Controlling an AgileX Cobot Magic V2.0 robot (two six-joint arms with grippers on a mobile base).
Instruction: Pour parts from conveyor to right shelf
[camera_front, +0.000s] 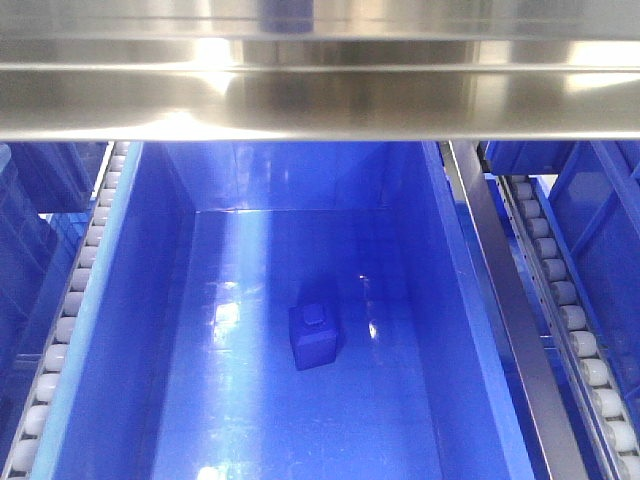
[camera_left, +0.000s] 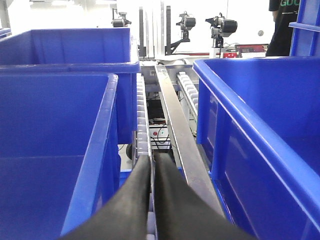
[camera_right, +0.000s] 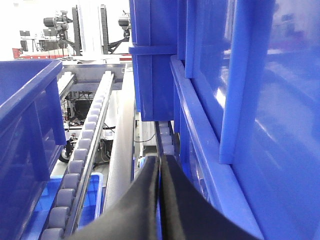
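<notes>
One small blue part (camera_front: 314, 337) lies alone on the floor of a deep-blue bin (camera_front: 150, 300) on the right shelf, between white roller rails (camera_front: 60, 330). The left end effector (camera_left: 151, 200) and right end effector (camera_right: 160, 200) each have their black fingers pressed together, holding nothing.

The right gripper (camera_right: 160, 172) shows as two black fingers (camera_right: 145, 200) pressed together, pointing along the right shelf (camera_right: 122, 140). Just right of them stands a deep-blue bin (camera_right: 250, 125); a white roller rail (camera_right: 82, 150) and another blue bin (camera_right: 25, 120) lie to the left.
</notes>
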